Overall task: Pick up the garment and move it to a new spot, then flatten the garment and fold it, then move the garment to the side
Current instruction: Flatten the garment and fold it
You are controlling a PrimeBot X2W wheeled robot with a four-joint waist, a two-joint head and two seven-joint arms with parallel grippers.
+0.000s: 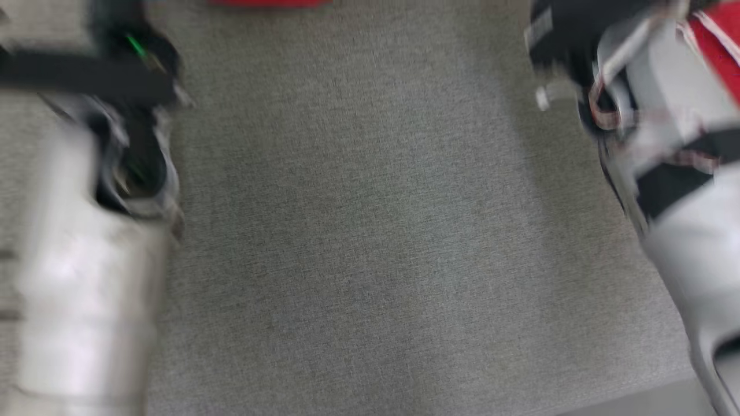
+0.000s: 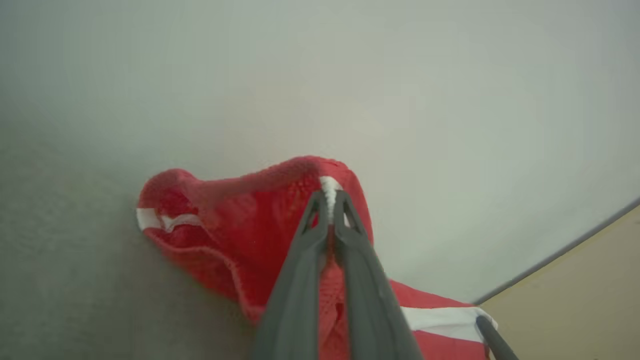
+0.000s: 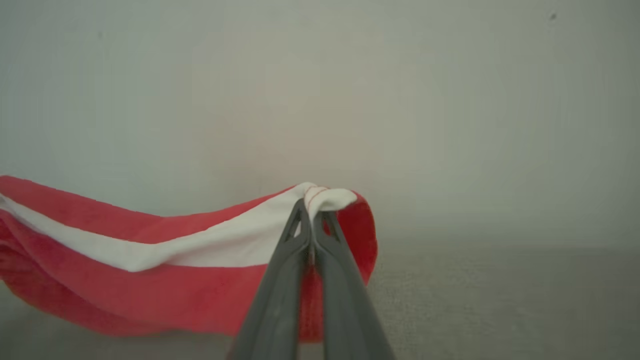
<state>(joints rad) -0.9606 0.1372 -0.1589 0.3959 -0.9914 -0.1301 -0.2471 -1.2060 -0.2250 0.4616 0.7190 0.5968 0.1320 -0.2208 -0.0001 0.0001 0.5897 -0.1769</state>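
Our left gripper [image 2: 330, 200] is clamped on the white trim of the red garment [image 2: 235, 230], right gripper [image 3: 312, 212] pinching its white stripe, cloth slung between them over the grey bench [image 1: 370, 231], near one edge.

No text, label, brand or number can be read anywhere. The red garment [image 3: 125, 295] carries a plain white stripe [image 3: 210, 247] with no lettering, and the head view is too blurred to read.

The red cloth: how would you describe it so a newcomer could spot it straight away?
Start at the wide grey fabric surface. There the garment is pinched by the left gripper and the right gripper. It is bright red knit with white bands, the one vivid colour against all that grey.
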